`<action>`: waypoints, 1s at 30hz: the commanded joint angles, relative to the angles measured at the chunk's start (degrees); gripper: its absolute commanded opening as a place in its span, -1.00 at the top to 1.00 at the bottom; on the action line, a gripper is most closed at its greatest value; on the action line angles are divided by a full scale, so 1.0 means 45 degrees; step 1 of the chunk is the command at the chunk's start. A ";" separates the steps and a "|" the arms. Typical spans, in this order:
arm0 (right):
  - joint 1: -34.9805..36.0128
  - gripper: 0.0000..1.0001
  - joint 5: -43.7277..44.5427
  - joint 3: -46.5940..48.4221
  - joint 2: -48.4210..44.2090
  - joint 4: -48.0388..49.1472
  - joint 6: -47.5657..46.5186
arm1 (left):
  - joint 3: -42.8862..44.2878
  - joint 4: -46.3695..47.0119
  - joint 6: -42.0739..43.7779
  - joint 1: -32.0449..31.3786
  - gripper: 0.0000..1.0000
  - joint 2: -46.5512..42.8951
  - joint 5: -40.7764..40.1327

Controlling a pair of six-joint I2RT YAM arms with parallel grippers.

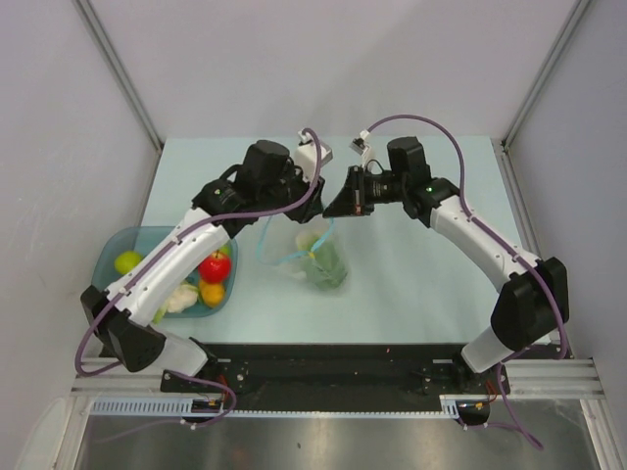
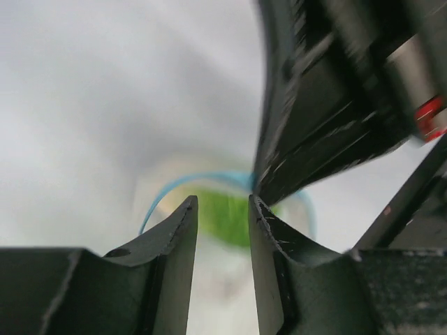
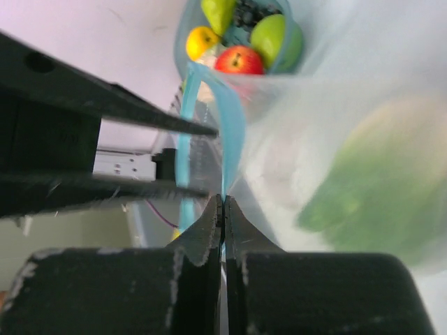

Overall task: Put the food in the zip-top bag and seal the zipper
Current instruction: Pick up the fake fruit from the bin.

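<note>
The clear zip-top bag (image 1: 315, 257) hangs mouth-up at mid-table with a green leafy piece (image 1: 329, 271) inside. Its blue zipper (image 1: 263, 245) loops open. My right gripper (image 1: 339, 204) is shut on the zipper strip (image 3: 231, 118) at the bag's right mouth edge; the bag wall (image 3: 328, 118) and leafy piece (image 3: 370, 188) show beside it. My left gripper (image 1: 291, 202) is open and empty just above the bag mouth; in its wrist view the gripper (image 2: 223, 209) frames the zipper (image 2: 174, 187) and the green piece (image 2: 227, 220). A red apple (image 1: 215, 266) and a yellow-green fruit (image 1: 127, 261) lie in the bowl.
A teal bowl (image 1: 110, 250) at the table's left holds the remaining fruit, an orange (image 1: 212, 292) and a pale leafy piece (image 1: 179, 299). It shows in the right wrist view (image 3: 180, 28) with the apple (image 3: 239, 59). The left arm crosses over the bowl.
</note>
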 commanded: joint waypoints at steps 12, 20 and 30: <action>-0.1253 1.00 0.0813 0.0075 -0.0547 -0.2154 -0.2966 | -0.1395 -0.3007 0.1507 0.6357 -0.31 -0.3280 0.4019; -0.1547 1.00 0.1106 -0.0178 -0.0625 -0.2485 -0.3221 | -0.3641 -0.5847 0.5238 1.0326 -0.99 -0.3086 0.3854; -0.1547 1.00 0.1419 -0.0198 -0.0644 -0.2681 -0.3377 | -0.6414 -0.3936 0.5652 1.0543 -1.00 -0.1974 0.1862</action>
